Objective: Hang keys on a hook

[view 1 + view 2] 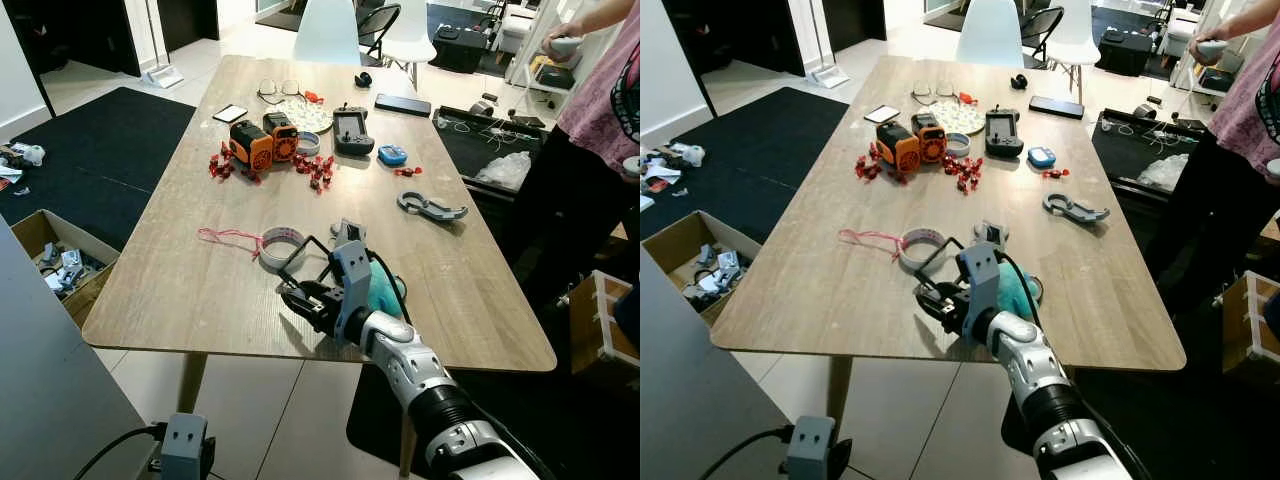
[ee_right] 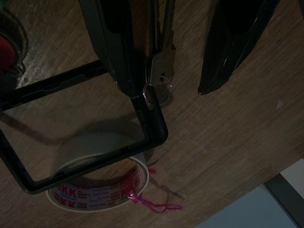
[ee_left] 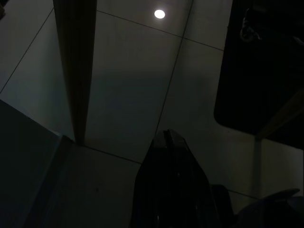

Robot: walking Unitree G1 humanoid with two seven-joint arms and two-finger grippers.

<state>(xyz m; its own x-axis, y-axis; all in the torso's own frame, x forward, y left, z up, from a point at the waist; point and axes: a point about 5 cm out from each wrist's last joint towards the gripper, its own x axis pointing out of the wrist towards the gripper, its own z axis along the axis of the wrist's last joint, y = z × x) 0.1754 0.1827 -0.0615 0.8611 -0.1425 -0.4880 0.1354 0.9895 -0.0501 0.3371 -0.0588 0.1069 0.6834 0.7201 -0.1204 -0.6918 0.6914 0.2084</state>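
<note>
My right gripper [image 1: 297, 297] reaches over the wooden table [image 1: 180, 290] near its front edge. In the right wrist view its fingers [image 2: 118, 52] stand apart, so it is open. A silver key with its ring [image 2: 159, 76] hangs between them, close against one finger. The ring hangs from a corner of a black rectangular wire frame [image 2: 147, 118]. That frame [image 1: 305, 262] leans over a roll of printed tape [image 1: 278, 246] with a pink string [image 1: 225, 237] beside it. My left gripper [image 3: 168, 156] hangs idle over the dark floor, fingers together.
A teal object [image 1: 388, 292] sits under my right wrist. Further back lie a grey clamp [image 1: 430, 207], orange-black devices [image 1: 262, 140], red pieces [image 1: 318, 172], a controller [image 1: 352, 130] and a phone [image 1: 402, 104]. A person [image 1: 600, 120] stands at the table's right. A cardboard box [image 1: 55, 265] sits on the left floor.
</note>
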